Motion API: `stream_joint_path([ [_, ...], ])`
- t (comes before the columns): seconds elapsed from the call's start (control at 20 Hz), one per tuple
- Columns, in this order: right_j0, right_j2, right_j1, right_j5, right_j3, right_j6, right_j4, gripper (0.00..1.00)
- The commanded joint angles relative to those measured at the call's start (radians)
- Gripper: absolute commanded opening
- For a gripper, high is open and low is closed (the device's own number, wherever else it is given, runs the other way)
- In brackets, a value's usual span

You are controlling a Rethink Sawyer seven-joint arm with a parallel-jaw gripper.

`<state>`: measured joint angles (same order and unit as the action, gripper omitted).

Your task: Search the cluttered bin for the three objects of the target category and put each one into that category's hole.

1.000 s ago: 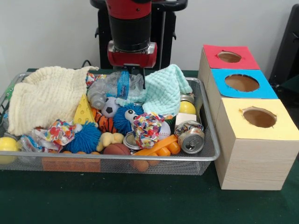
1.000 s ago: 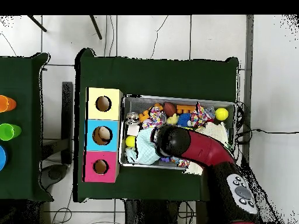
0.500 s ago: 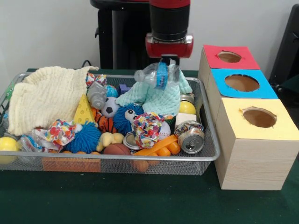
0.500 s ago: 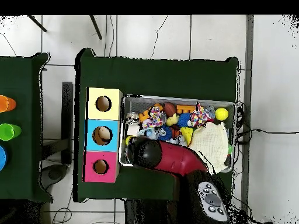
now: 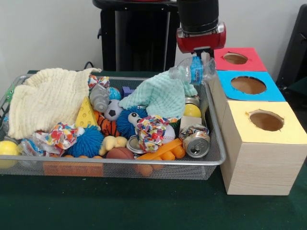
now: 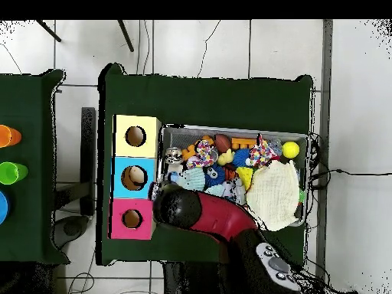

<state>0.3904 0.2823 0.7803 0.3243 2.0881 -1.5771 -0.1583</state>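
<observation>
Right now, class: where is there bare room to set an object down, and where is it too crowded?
Bare green table lies in front of the mesh bin and wooden boxes. Inside the bin, toys, cloths and cans fill everything.

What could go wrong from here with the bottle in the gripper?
1. The gripper holds the crushed plastic bottle sideways; lying across, it may catch on a hole's rim instead of dropping in.
2. The bottle hangs level with the red box edge, so it might bump the box on the way over.
3. A crumpled, slick bottle could slip out and fall back into the bin.
</observation>
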Motion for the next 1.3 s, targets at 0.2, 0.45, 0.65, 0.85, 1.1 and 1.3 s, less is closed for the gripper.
stream_joint_path([
  [0.2,0.26,0.45,-0.145,-0.194,0.152,-0.151,-0.022,0.0],
  [0.45,0.327,0.571,-0.248,-0.232,0.147,-0.16,0.01,0.0],
  [0.65,0.306,0.592,-0.221,-0.307,0.179,-0.218,0.033,0.0],
  [0.85,0.291,0.654,-0.14,-0.333,0.239,-0.32,-0.015,0.0],
  [1.1,0.32,0.78,-0.088,-0.371,0.311,-0.422,-0.064,0.0],
  [1.3,0.327,0.794,-0.097,-0.382,0.312,-0.429,-0.061,0.0],
])
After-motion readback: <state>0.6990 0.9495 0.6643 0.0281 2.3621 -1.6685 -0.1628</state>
